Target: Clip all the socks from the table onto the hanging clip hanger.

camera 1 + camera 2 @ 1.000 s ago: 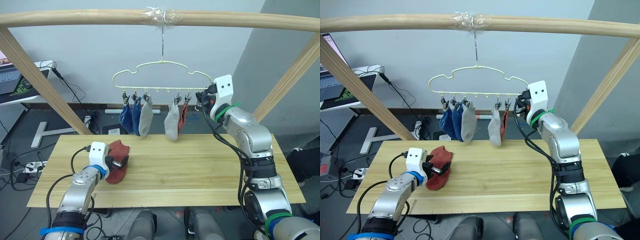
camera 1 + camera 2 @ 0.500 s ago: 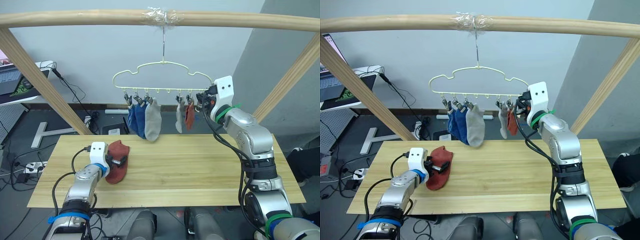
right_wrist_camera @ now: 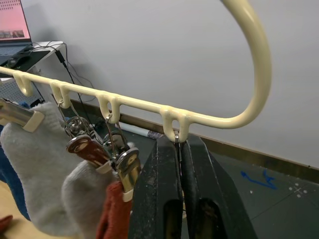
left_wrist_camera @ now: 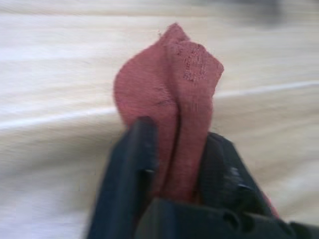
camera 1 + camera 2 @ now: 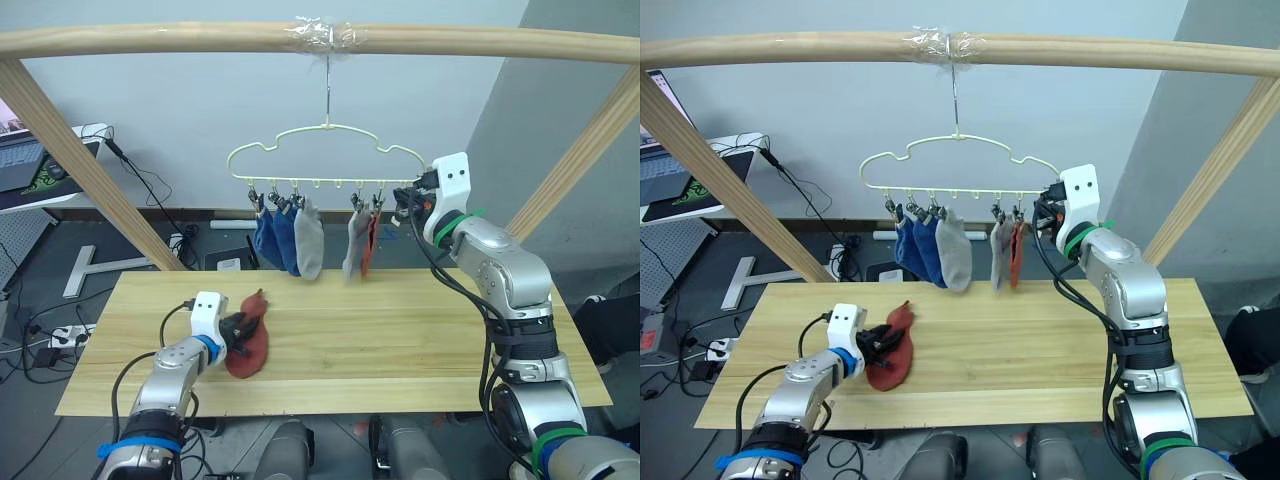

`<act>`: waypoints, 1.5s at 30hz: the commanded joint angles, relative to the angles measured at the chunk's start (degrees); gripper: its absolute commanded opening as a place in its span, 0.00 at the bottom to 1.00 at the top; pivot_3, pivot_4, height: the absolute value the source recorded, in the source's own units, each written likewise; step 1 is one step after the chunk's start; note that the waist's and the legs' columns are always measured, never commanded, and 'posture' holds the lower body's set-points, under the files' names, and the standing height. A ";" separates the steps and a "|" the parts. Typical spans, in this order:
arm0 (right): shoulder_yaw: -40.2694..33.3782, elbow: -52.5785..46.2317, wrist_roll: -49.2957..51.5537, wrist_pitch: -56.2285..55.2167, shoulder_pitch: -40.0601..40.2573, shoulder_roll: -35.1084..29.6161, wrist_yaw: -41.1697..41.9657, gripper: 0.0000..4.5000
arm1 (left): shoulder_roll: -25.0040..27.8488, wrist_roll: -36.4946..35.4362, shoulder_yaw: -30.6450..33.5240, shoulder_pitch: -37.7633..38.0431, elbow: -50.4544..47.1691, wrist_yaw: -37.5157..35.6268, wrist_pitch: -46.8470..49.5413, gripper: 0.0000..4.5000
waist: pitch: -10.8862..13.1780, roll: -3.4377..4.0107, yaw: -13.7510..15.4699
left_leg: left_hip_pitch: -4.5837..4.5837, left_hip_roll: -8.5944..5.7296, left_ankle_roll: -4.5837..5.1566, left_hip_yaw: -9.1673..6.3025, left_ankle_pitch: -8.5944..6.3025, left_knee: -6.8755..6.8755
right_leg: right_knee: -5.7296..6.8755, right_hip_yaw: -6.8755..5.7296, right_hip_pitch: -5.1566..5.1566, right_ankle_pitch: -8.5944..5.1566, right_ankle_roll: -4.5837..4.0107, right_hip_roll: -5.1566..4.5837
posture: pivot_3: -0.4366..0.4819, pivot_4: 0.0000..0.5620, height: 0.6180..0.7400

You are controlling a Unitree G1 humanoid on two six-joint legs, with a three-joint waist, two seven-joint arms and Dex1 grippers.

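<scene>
Five socks hang on the clip hanger at upper centre: two blue, two grey and one rust-red. A sixth, the rust-red sock, lies on the table at lower left. The left wrist view shows what the head views cannot: the left gripper pinching a fold of that sock between nearly closed fingers. The right wrist view shows the right gripper closed on the clip at the hanger's end, right of centre.
</scene>
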 commanded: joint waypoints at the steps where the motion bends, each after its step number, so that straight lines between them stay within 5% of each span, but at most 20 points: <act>1: -2.50 -0.11 1.98 3.36 -1.45 -2.17 0.98 0.00 | -1.41 -1.12 -1.72 1.80 -5.04 -1.55 2.81 0.07 | 0.00 0.00 0.00 | -0.02 0.00 0.00 0.00 0.00 0.01 | -0.01 0.00 0.00 0.00 0.00 0.00 | 0.48 0.39 1.00; 6: -5.97 0.25 6.46 11.97 -3.75 -3.77 1.63 0.00 | -3.23 -1.62 -3.17 1.32 -12.67 -1.37 3.58 0.00 | 0.02 0.00 -0.01 | -0.13 0.06 0.00 -0.09 0.00 -0.02 | -0.05 -0.03 -0.05 -0.01 0.01 0.04 | 0.48 0.39 1.00; 15: -22.60 2.63 16.44 37.86 -12.02 0.34 -6.14 0.00 | -3.25 4.90 -16.38 -1.83 -29.45 -6.84 -6.02 0.00 | 0.02 0.01 0.37 | -0.28 0.00 0.01 -0.07 -0.01 -0.06 | -0.18 0.02 -0.08 0.05 -0.09 -0.01 | 0.46 0.37 1.00; 26: -28.43 2.19 16.88 44.71 -15.31 3.14 -9.61 0.00 | -9.65 7.51 -18.51 -11.49 -28.85 -1.76 -9.40 0.00 | 0.01 0.02 0.23 | -0.33 -0.07 0.03 0.00 -0.01 -0.03 | -0.18 -0.01 -0.08 0.04 -0.06 0.17 | 0.44 0.35 1.00; 45: -34.92 3.20 16.80 48.55 -17.74 5.74 -13.48 0.00 | -8.12 15.35 -22.34 -13.64 -22.57 -1.01 -23.39 0.00 | 0.01 0.03 0.00 | -0.36 -0.06 0.06 0.01 -0.02 -0.02 | -0.15 -0.04 -0.08 0.05 -0.07 0.17 | 0.43 0.35 1.00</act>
